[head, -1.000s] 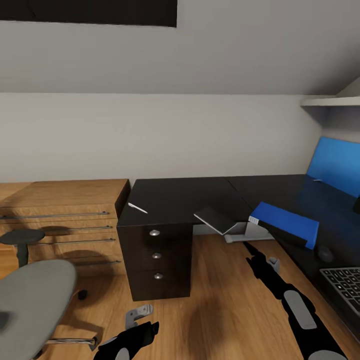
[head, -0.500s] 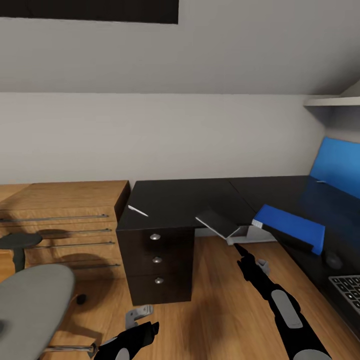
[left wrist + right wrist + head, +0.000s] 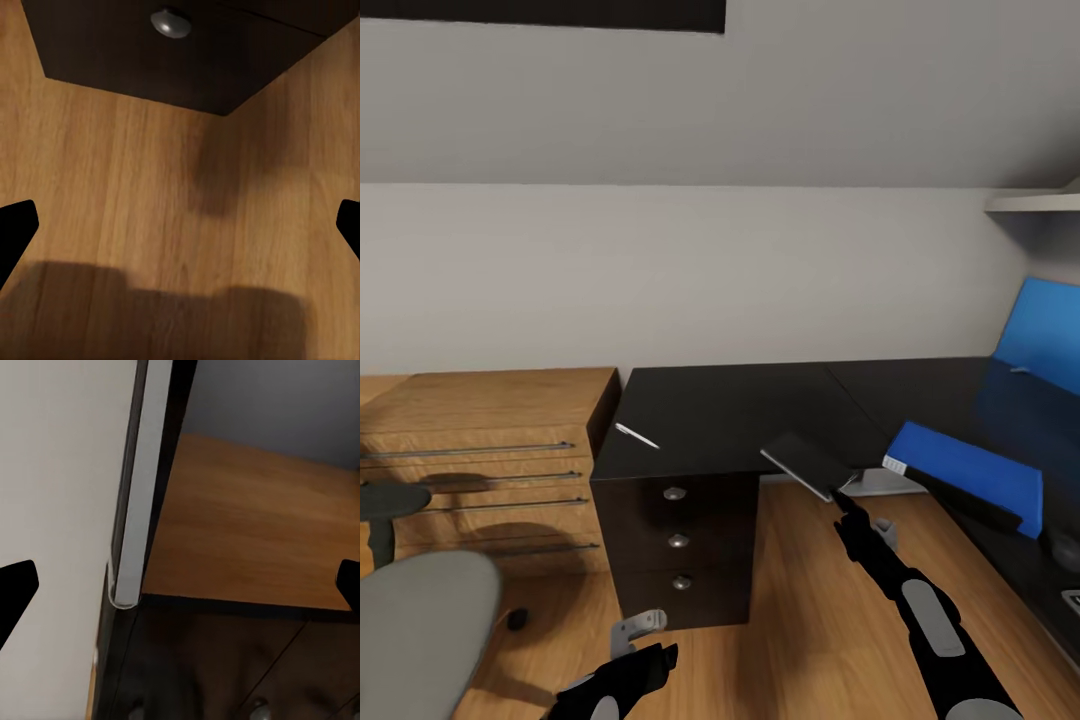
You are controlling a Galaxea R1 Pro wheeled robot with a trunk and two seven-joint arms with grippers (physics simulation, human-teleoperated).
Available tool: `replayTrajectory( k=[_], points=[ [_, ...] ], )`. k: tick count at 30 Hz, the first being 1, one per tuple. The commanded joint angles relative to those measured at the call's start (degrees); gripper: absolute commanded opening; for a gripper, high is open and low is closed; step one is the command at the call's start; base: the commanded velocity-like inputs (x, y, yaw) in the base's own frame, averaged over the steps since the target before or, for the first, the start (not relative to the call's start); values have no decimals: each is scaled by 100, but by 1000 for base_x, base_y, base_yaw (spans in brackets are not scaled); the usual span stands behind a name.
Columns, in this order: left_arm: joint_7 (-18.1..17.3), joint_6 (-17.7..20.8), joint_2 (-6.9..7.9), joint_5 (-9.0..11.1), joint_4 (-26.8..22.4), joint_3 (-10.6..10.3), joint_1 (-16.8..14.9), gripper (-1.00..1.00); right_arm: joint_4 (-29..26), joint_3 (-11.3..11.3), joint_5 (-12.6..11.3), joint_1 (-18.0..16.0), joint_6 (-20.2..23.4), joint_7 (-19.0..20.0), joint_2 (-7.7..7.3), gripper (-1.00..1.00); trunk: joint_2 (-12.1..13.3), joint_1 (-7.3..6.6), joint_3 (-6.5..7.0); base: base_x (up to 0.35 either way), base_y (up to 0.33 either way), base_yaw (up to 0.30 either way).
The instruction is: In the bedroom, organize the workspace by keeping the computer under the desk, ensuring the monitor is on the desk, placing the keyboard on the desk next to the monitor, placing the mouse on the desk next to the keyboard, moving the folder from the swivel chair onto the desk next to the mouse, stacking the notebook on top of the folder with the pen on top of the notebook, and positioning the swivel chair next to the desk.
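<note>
The black desk (image 3: 730, 405) runs from the middle to the right. On it lie the blue folder (image 3: 970, 468), a thin white pen (image 3: 637, 436) and, at the right edge, a dark mouse (image 3: 1065, 548). A dark flat notebook (image 3: 808, 464) juts out over the desk's inner edge. My right gripper (image 3: 847, 500) is at its near corner, open, fingertips wide apart in the right wrist view (image 3: 180, 585), with the notebook's grey edge (image 3: 133, 532) between them. My left gripper (image 3: 640, 625) hangs open low over the floor (image 3: 180, 225). The swivel chair's grey seat (image 3: 415, 625) is at the lower left.
A black drawer unit (image 3: 678, 540) with three knobs stands under the desk's left end. The low oak shelving unit (image 3: 480, 450) lines the wall to the left. A blue back panel (image 3: 1048, 335) rises at the far right. Wooden floor (image 3: 800, 620) lies between chair and desk.
The head view has shifted left, so desk and folder slid right in the picture. My right arm has moved in closer to the notebook's near corner. The left gripper has stayed put.
</note>
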Motion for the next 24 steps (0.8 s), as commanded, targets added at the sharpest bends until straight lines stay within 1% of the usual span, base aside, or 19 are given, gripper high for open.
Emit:
replayTrajectory(
  k=[1,8,14,19,24],
  points=[
    [55,11,1,60,-7,-7,-3,100,0,-16,-37,-4,46,8,3,100,-3,1,-6,114,8,0],
    [60,14,1,65,-7,-6,-3,100,0,-16,-38,-4,46,7,6,100,-3,1,-6,171,55,0],
    [59,11,1,64,-7,-6,-3,100,0,-16,-38,-4,46,7,6,100,-3,1,-6,51,23,0],
    [64,11,1,68,1,-6,-3,100,0,-9,-39,-4,46,7,8,100,-3,1,-6,127,100,0],
    [65,12,1,69,114,-13,-3,100,0,-7,-38,-4,46,7,19,100,-3,1,-6,17,13,0]
  ],
)
